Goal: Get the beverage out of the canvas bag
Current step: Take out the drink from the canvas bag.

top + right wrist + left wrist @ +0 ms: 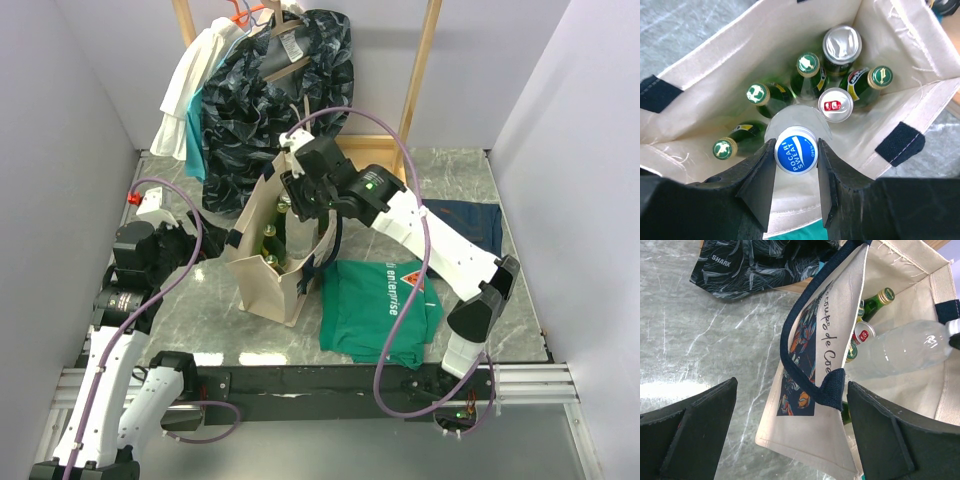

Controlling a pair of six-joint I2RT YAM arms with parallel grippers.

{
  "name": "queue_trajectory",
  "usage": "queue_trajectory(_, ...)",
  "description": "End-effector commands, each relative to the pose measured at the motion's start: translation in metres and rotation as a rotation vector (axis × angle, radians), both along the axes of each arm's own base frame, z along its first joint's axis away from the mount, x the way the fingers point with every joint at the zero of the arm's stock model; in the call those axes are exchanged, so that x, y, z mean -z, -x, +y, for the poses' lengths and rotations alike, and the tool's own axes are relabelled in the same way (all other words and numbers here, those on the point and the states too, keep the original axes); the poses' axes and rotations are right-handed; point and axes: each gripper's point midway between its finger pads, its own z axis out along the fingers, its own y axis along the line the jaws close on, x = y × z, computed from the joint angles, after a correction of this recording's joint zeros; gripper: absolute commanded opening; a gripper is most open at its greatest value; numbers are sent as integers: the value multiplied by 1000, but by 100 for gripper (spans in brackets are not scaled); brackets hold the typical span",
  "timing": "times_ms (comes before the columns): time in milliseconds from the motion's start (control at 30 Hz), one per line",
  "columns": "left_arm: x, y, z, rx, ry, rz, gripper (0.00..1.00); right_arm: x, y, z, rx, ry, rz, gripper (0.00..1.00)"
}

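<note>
You see the canvas bag upright on the tabletop, mouth open: cream cloth, navy straps, printed side panel. Pocari Sweat bottle: clear plastic, blue cap, standing inside the bag, cap up.

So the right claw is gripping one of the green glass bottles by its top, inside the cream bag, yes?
Not quite: the right claw grips the clear plastic bottle with the blue cap, not a green glass bottle, inside the cream bag. The right wrist view shows it.

Overhead view looks down from behind the arms; both wrist views sit close, sharing the canvas bag interior.
</note>
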Motion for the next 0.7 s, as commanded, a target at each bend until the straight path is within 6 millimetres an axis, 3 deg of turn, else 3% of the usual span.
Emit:
queue_trajectory(0, -17, 1, 1, -11, 5, -52, 96, -106, -6, -2, 12, -216, -227, 0)
queue_trajectory(667, -19, 3, 2, -15, 7, -47, 96, -128, -4, -14, 14, -191, -268, 0)
